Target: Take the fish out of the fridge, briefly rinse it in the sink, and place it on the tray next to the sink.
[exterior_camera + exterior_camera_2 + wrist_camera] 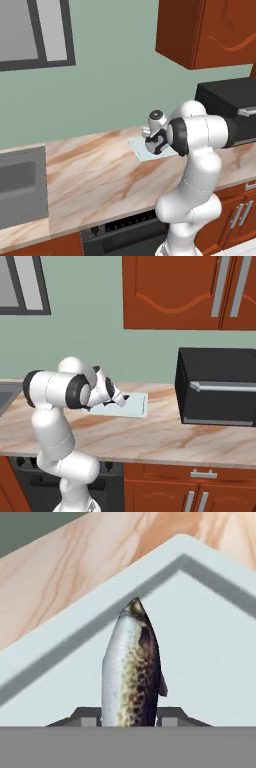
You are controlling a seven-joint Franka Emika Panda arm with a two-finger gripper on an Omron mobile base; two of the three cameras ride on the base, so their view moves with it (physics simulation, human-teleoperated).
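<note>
The fish [131,672] hangs over the tray [210,662] on the bench [95,170], jaws of the gripper [130,716] set close against its sides, so only the release seems left.

Arm [197,165] was glossy white, built of rounded bulbous segments; joints carried dark black bands. Hand [159,136] was white with black housing; finger tips [89,716] small, dark grey, blocky.

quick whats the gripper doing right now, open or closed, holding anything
Gripper: the fish stands between its fingertips over the tray; whether the jaws grip it or have just let go cannot be told.
</note>
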